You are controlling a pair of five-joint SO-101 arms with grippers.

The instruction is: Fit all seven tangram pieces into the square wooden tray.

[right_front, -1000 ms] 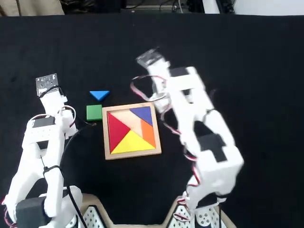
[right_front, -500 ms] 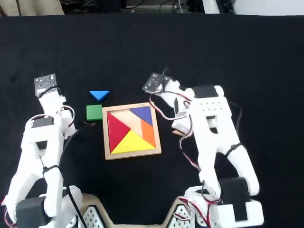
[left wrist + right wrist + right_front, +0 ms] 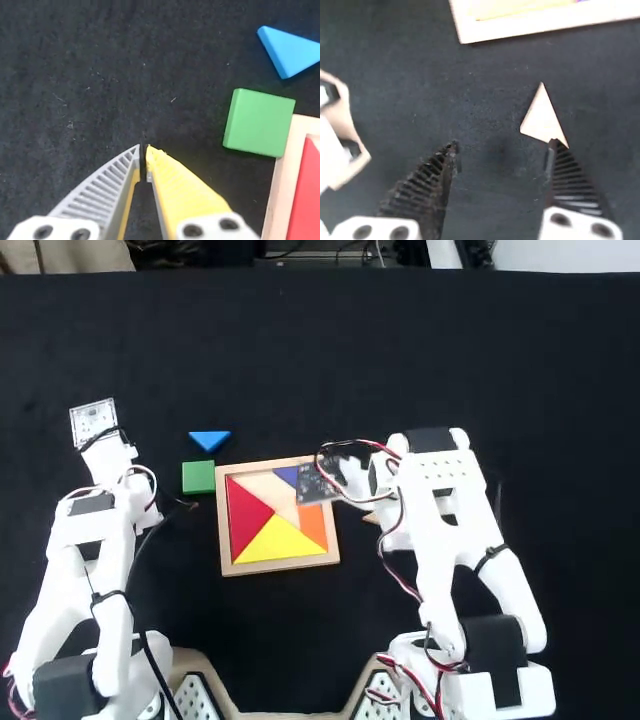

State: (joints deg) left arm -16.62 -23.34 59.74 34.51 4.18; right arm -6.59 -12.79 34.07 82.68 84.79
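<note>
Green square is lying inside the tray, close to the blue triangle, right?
Not quite. The green square lies outside the tray, right by its rim, not inside it. The high view shows this. The rest is right: it is close to the blue triangle.

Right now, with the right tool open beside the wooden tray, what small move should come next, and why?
Probably shift the right tool sideways until the small pale wooden triangle sits between its open jaws, then lower. The triangle lies on the black cloth outside the square wooden tray, by one finger rather than centred, so closing now would likely nudge it.
</note>
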